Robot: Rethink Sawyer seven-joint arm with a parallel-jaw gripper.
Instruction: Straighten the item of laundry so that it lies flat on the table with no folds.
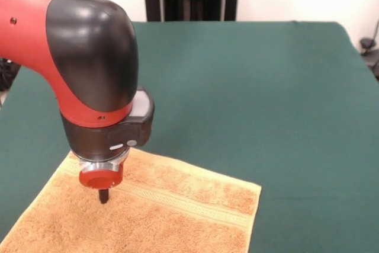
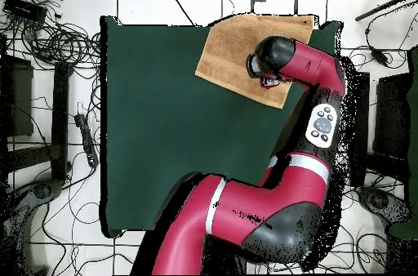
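Green felt-covered table fills most of the front view; most of its cloth is bare. In the overhead view the same table is a dark green rectangle on a tiled floor littered with black cables.

Red and black Sawyer arm comes in from the upper left of the front view, with the black elbow housing large in the foreground. In the overhead view the arm bends up from the bottom and along the table's right side to reach the towel.

Orange-tan terry hand towel lies at the lower left of the front view, running off the bottom edge. Its visible part looks flat and has a woven stripe band running diagonally across it; one corner points right. In the overhead view the towel sits at the table's top edge, toward the right corner, angled slightly, and is partly covered by the arm's wrist.

Gripper hangs under a red disc below the wrist; its dark tip points straight down at the towel, at or just above the terry, near the stripe band. Jaws: only one dark tip shows, so cannot tell whether they are apart or closed, or whether they pinch any cloth.
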